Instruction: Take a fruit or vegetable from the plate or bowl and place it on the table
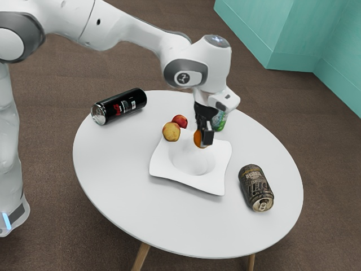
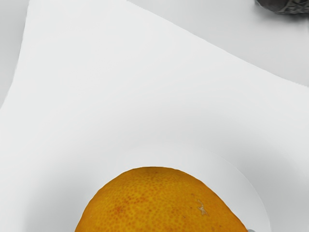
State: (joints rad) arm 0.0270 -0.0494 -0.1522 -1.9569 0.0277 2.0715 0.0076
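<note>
Nearest you in the wrist view, an orange (image 2: pixel 159 205) hangs over the white bowl (image 1: pixel 216 179), clamped between your gripper's (image 1: pixel 203 137) two jaws.

Exterior view: set at the side of the arm (image 1: pixel 132 31), raised above the square white bowl (image 1: pixel 216 185) and well back from it, facing obliquely down; covers the whole round white table (image 1: pixel 107 169) around the bowl. Wrist view: carried on the arm, close over the bowl, facing steeply down into it. Shared by both: part of the bowl, the orange (image 1: pixel 198 139) over it, part of the tabletop beside it.
</note>
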